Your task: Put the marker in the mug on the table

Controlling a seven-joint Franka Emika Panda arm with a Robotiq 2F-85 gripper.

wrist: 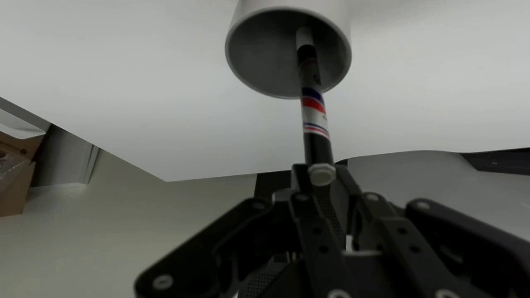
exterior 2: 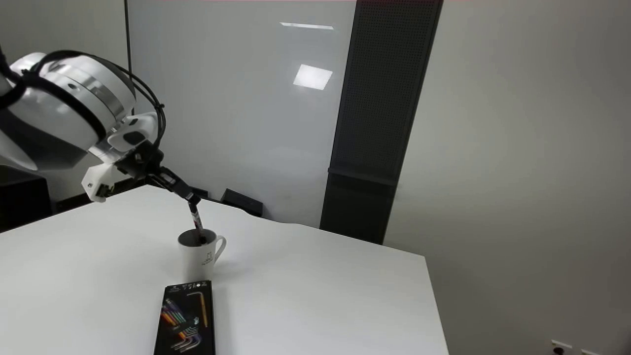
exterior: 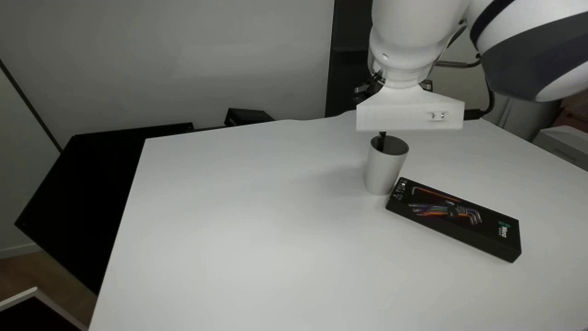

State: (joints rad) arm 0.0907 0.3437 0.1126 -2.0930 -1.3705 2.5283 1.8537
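Nearest in an exterior view, a black box (exterior 2: pixel 186 320) lies on the bench (exterior 2: pixel 320 305), with the mug (exterior 2: pixel 197 261) just beyond its far end. The tool (wrist: pixel 321 173) pinches the marker (wrist: pixel 314 116) by its upper end; the lower end is still inside the mug. Removal looks just begun: lifting out and letting go remain. I cannot tell whether it touches the mug's floor.

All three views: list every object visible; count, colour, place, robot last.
Table: one, white, in all views
Mug: one, white, on table
Flat box: one, black, on table beside mug
Marker: one, dark with coloured bands, lower end inside mug
Tall panel: one, black, behind table
Small block: one, black, behind table
Side surface: one, black, beside table
Cardboard: count unclear, brown, wrist view's left edge
Arm: one, white and grey, above table
Hand: one, black, gripping marker's top
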